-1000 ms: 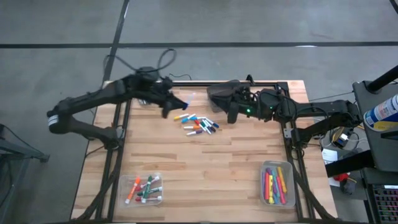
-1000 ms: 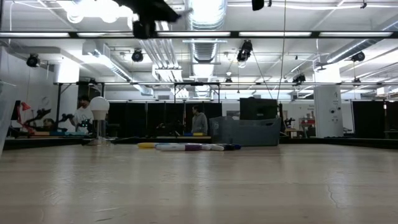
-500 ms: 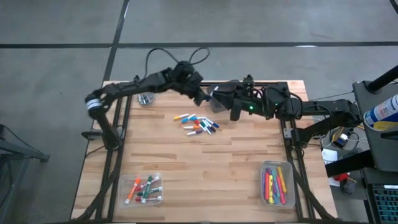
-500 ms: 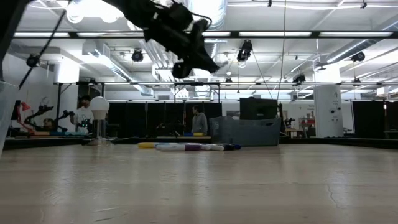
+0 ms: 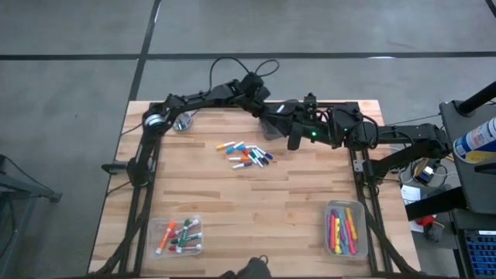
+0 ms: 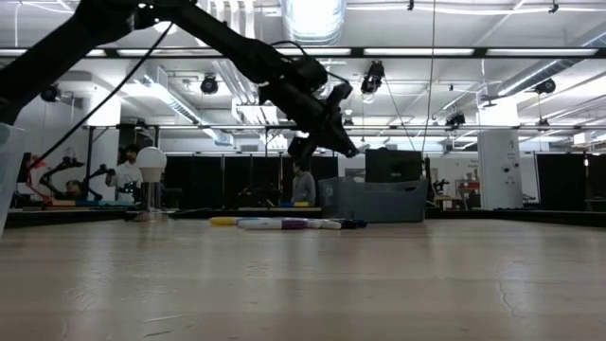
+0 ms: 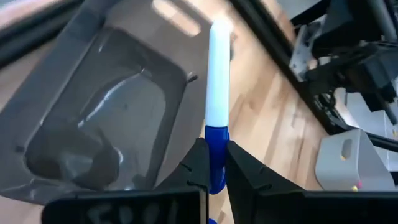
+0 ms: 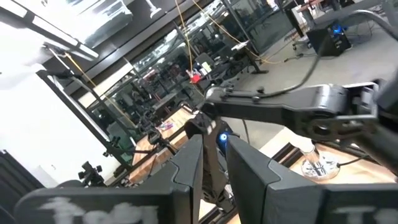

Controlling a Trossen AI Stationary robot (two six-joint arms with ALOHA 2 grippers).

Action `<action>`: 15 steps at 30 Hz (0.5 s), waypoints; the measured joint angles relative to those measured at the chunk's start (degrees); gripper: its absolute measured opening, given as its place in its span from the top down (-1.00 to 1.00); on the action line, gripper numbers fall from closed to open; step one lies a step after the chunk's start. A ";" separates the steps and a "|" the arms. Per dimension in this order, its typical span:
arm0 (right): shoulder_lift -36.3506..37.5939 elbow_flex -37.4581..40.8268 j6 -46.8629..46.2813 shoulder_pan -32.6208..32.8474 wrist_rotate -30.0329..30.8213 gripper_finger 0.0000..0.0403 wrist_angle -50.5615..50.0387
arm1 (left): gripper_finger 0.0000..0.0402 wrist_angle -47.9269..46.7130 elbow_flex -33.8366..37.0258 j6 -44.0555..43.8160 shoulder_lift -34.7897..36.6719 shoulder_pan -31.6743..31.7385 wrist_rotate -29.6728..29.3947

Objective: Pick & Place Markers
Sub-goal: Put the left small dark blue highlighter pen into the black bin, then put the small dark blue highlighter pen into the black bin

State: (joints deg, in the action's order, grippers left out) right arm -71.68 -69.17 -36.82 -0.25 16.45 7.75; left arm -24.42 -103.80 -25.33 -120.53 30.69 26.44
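Note:
My left gripper (image 7: 211,148) is shut on a white marker with a blue cap (image 7: 217,81), held in the air just before the open mouth of a dark grey bin (image 7: 118,118). In the high view this gripper (image 5: 264,107) is at the table's far edge, beside the bin (image 5: 273,122). My right gripper (image 8: 214,163) reaches in from the right and is nearly shut high above the bin. Several loose markers (image 5: 245,154) lie on the wood mid-table. My left gripper pinches the marker's blue cap end (image 7: 215,163) between its two fingers. The marker lies along the fingers, and its white body (image 7: 218,68) sticks out past the tips. The fingers slant downward toward the bin. The marker is clear of the table and the bin. My right gripper has no part of the bin (image 8: 212,177) between its two fingers and comes in about level from the table's right.
A clear tray with markers (image 5: 180,235) stands at the near left, and another (image 5: 345,229) at the near right. A small metal object (image 5: 183,122) sits at the far left. Bare wood lies between the pile and the trays. People are in the room beyond.
My left gripper, shut on the marker throughout, has swung from over the table's far left toward the right and far edge and has come down to the bin's mouth. The right gripper and bin have kept still.

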 joint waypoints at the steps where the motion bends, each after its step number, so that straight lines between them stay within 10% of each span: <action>1: 0.01 0.00 0.12 0.00 0.00 0.67 0.08 | 0.87 -0.72 -0.34 -0.81 -0.66 0.13 -0.02; 15: 0.02 0.02 2.07 -0.02 0.04 0.67 -0.18 | 0.36 -3.57 -0.93 -4.10 -1.29 1.65 -0.57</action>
State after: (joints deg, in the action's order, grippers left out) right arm -71.66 -69.14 -34.75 -0.27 16.49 7.57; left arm -27.99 -104.73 -29.43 -121.82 32.34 25.87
